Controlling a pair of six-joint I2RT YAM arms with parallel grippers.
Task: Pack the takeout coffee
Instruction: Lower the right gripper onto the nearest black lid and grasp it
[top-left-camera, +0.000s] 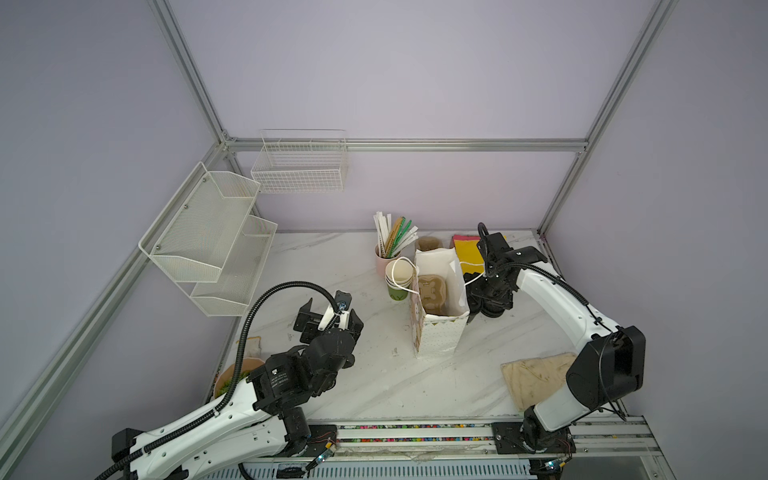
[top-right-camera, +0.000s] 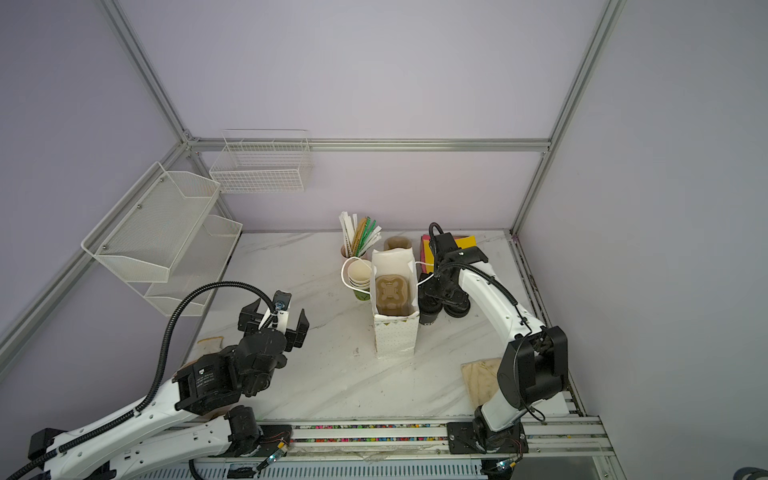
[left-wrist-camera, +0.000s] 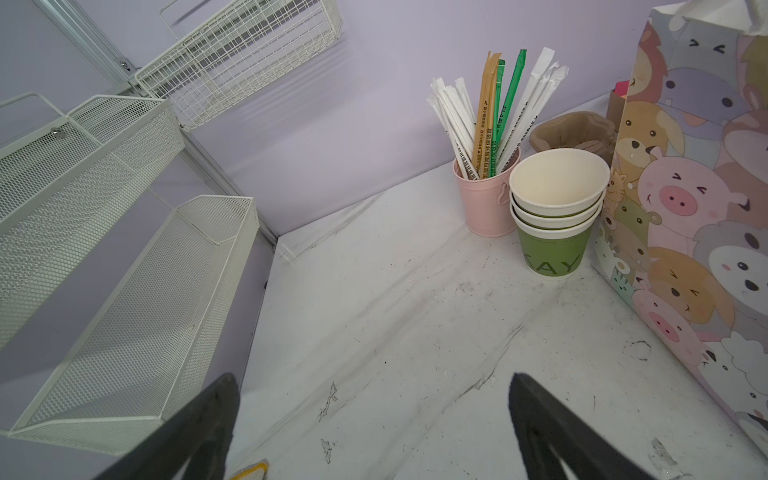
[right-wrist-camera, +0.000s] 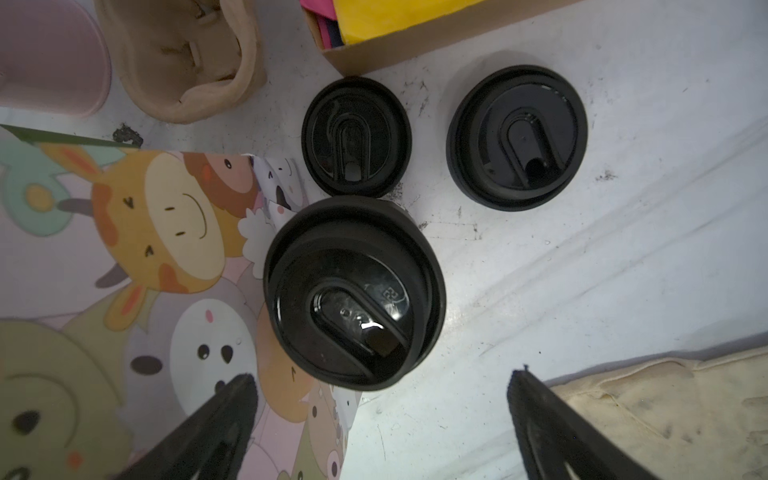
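Takeout coffee (right-wrist-camera: 353, 291), black lid seated, stands just beside the paper bag (right-wrist-camera: 124, 249). Right gripper (right-wrist-camera: 380, 376) hangs over it, jaws apart. Left gripper (left-wrist-camera: 373, 376) likewise spread, empty.

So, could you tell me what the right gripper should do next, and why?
Probably lower the right gripper around the lidded cup and close. Its jaws stand open right by the cup, which stands outside the bag, beside it, not yet gripped.
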